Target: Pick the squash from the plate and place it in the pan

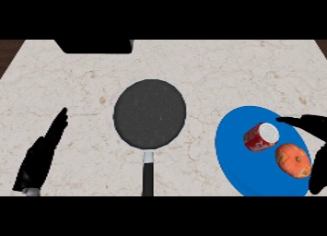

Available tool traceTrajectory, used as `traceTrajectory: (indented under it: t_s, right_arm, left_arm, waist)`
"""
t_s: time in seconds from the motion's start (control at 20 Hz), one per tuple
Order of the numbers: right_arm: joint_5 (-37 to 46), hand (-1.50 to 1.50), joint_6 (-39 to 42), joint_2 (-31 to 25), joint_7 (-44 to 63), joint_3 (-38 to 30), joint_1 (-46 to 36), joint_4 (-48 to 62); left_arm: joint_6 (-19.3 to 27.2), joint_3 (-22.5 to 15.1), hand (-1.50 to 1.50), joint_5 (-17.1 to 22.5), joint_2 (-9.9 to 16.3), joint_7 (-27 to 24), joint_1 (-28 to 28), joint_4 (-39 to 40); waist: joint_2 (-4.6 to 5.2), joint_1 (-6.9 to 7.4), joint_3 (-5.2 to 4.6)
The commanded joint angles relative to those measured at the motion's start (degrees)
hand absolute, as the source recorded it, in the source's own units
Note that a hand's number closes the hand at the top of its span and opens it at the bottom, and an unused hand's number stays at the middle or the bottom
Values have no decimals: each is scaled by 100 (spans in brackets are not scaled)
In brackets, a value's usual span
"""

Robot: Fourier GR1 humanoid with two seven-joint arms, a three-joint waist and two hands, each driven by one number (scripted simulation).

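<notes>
the left hand [42, 154] is seen at the left side, low over the pale stone tabletop [193, 64]. its fingers are held straight and close together, pointed away from the robot, and nothing is held in it.

to the right of that hand, well apart from it, a dark round pan [150, 114] is laid flat on the tabletop. its black handle [148, 177] is pointed back toward the robot. nothing is seen inside the pan.

farther right, a blue plate [237, 161] is set on the tabletop, near the pan but not touching it. two things are carried on the plate. a red can [261, 137] with a white end is laid on its side, toward the far part of the plate. just beside it, nearer the robot, the orange squash [293, 160] is found. it is still on the plate.

the right hand [322, 152] is seen at the right edge, just to the right of the squash. its fingers and thumb are spread wide, with one part reaching over the far side of the plate and the other down by the near side of the squash. whether the squash is touched cannot be told. nothing is pinched.

at the far edge of the tabletop, a black block [94, 45] is seen.
</notes>
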Motion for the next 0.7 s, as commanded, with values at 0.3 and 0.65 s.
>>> traceTrajectory:
  t_s: [0.3, 0.65]
  right_arm:
    - [829, -150, 185, 799, 302, 15, 33, 274]
    - [1643, -150, 117, 785, -459, -139, 870, -82]
  left_arm:
    - [-304, 219, 0, -151, -206, 456, -377, -33]
    - [-197, 150, 0, -564, -526, 76, 265, -304]
  waist:
    - [5, 3, 1]
    - [-4, -13, 1]
